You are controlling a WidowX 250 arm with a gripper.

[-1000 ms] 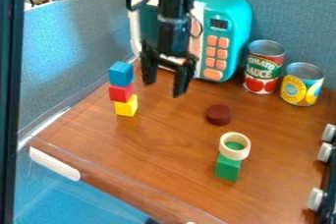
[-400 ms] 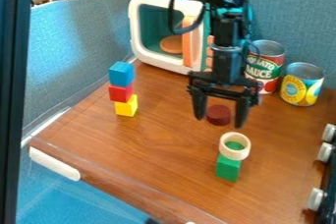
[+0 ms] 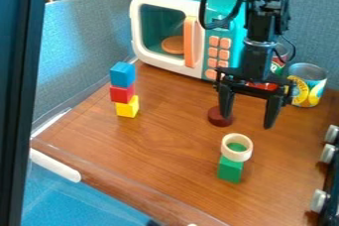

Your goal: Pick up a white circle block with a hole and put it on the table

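The white ring [image 3: 237,156] is sitting on top of a green block [image 3: 230,170], and the green block is standing on the brown desk [image 3: 165,145]. The ring is lying flat, with its hole facing straight up, and green is peeking through the hole. The ring is round all the way, so no long side is pointing anywhere; a line through its hole is going up and down. The claw [image 3: 247,121] is hanging open with its two fingers wide apart, and it is holding nothing. It is hanging above and behind the ring, pointing down, and it is staying apart from it in this view. One finger is hiding a bit of the dark red round block [image 3: 217,119]. The black arm [image 3: 261,46] is covering a lot of the red can [image 3: 278,65], and the claw is hiding the left edge of the yellow can [image 3: 308,84]. The arm is also blocking part of the toy microwave [image 3: 165,22], and its own top is getting cut off. Silver knobs [image 3: 327,153] are poking in at the right edge, where the thing they are sticking out of is getting cut off. Over on the left, a blue block [image 3: 122,74] is resting on a red block [image 3: 122,93], and that one is resting on a yellow block [image 3: 127,107].
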